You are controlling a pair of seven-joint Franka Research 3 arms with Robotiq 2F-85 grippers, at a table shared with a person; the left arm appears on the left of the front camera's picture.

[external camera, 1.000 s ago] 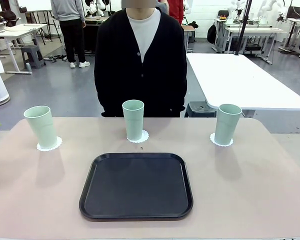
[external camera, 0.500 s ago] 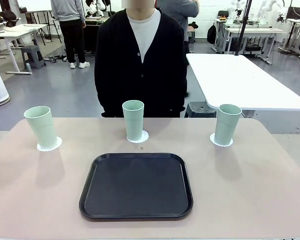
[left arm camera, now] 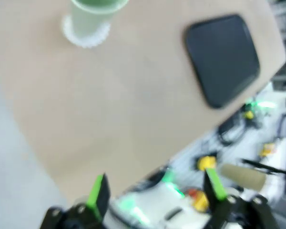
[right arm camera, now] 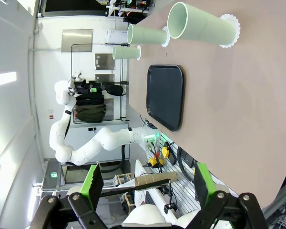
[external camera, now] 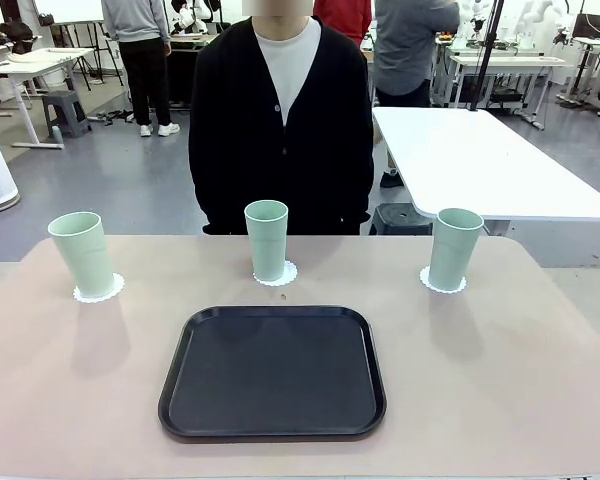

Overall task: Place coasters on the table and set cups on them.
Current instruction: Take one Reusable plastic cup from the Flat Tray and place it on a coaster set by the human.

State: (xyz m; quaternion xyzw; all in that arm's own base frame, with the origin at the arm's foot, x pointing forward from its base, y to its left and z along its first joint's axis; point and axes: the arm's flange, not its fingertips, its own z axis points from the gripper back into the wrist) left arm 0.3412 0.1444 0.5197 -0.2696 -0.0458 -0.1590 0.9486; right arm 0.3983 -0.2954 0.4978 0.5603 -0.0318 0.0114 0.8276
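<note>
Three pale green cups stand upright on the beige table (external camera: 500,380), each on a white scalloped coaster. The left cup (external camera: 82,254) is on a coaster (external camera: 106,293), the middle cup (external camera: 267,240) on a coaster (external camera: 289,274), and the right cup (external camera: 454,248) on a coaster (external camera: 443,289). My left gripper (left arm camera: 157,191) is open and holds nothing, off the table's edge, with one cup (left arm camera: 93,12) and its coaster (left arm camera: 86,37) far ahead. My right gripper (right arm camera: 148,186) is open with nothing in it, away from the table, facing the row of cups (right arm camera: 202,26).
A black rounded-square tray (external camera: 273,372) lies bare in the middle, nearer my side; it is also in the left wrist view (left arm camera: 224,57) and the right wrist view (right arm camera: 165,95). A person in a black cardigan (external camera: 280,120) stands at the far edge. A white table (external camera: 480,160) stands behind on the right.
The green tip of my left gripper at the picture's left edge has slipped out of the front view. Cups, coasters and tray have not moved. People in the background walked.
</note>
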